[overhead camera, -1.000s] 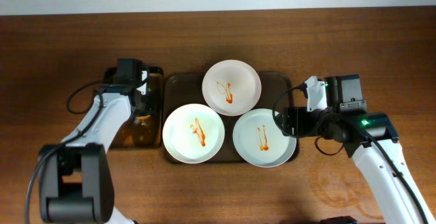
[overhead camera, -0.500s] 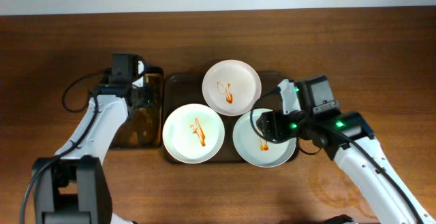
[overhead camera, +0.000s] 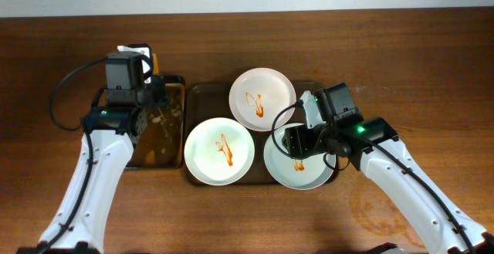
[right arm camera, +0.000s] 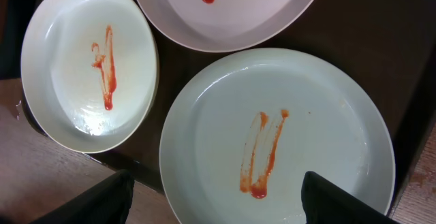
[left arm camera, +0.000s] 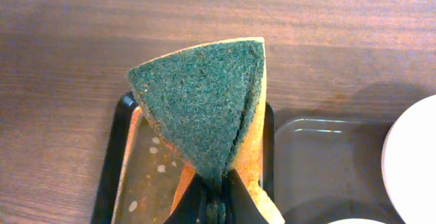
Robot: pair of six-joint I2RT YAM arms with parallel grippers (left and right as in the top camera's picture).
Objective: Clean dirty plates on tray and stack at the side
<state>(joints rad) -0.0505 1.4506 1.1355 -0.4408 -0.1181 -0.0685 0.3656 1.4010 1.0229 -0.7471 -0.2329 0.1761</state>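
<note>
The left end effector [left arm camera: 216,198] is clamped on a folded green-and-yellow sponge [left arm camera: 204,108], held above the dark rinse tray [overhead camera: 171,134] toward the surface's left edge. The right end effector [right arm camera: 216,207] hangs wide open and empty over the ketchup-streaked plate [right arm camera: 225,115], the one nearest the right edge on the brown serving tray [overhead camera: 315,90]. The sponge is pinched only at its fold, so scrubbing pressure may pull it free. Gripping this rim could jostle the neighbouring plate [right arm camera: 68,81] and the far plate [right arm camera: 231,13], which sit close by.

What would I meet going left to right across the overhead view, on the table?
small dark tray → front-left plate → back plate → front-right plate. The sponge in the left gripper and the right gripper overlap these, so omitted.
</note>
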